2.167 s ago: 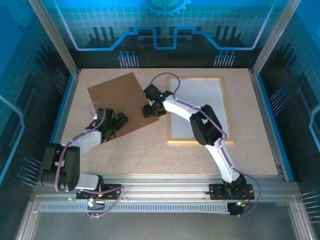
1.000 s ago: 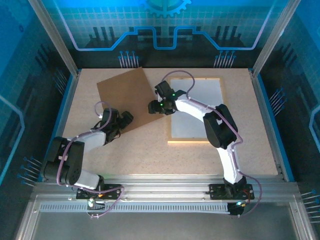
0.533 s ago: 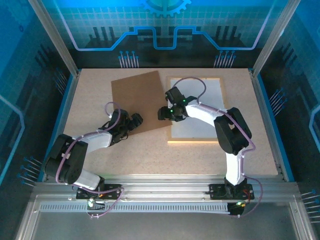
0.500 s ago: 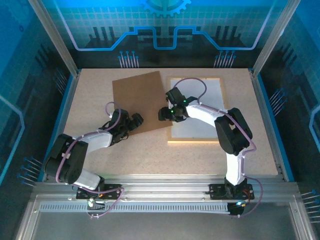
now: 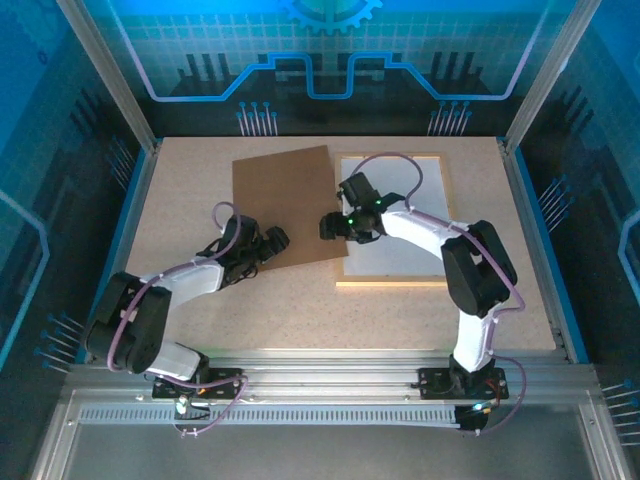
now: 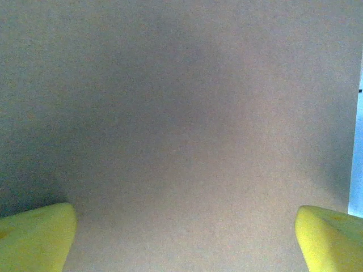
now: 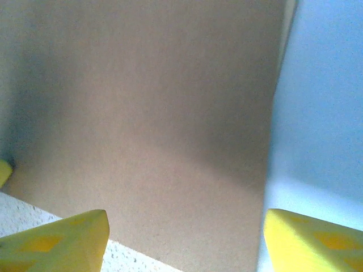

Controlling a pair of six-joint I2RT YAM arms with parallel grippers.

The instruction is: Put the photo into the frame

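The frame point(image 5: 400, 283) of light wooden rails lies flat at the right of the table, with a pale white sheet point(image 5: 415, 220) inside it. The photo's coast picture is hidden. A plain brown backing board point(image 5: 285, 205) lies to its left, its right edge reaching the frame's left rail. My left gripper point(image 5: 272, 241) rests open on the board's lower left edge; its yellow fingertips point(image 6: 34, 235) sit wide apart over the brown board point(image 6: 181, 124). My right gripper point(image 5: 334, 226) is open over the board's lower right corner point(image 7: 170, 141), one fingertip point(image 7: 315, 241) above the white sheet point(image 7: 323, 102).
The speckled tabletop point(image 5: 300, 310) runs in front of the board and frame and shows under the right gripper point(image 7: 34, 212). Metal posts and blue side walls point(image 5: 135, 215) bound the table. The right arm's cable arcs above the frame's upper part point(image 5: 395, 160).
The brown board has slid and turned to the right with both grippers on it, from the table's left part up to the frame's left rail. The right jaws widened slightly.
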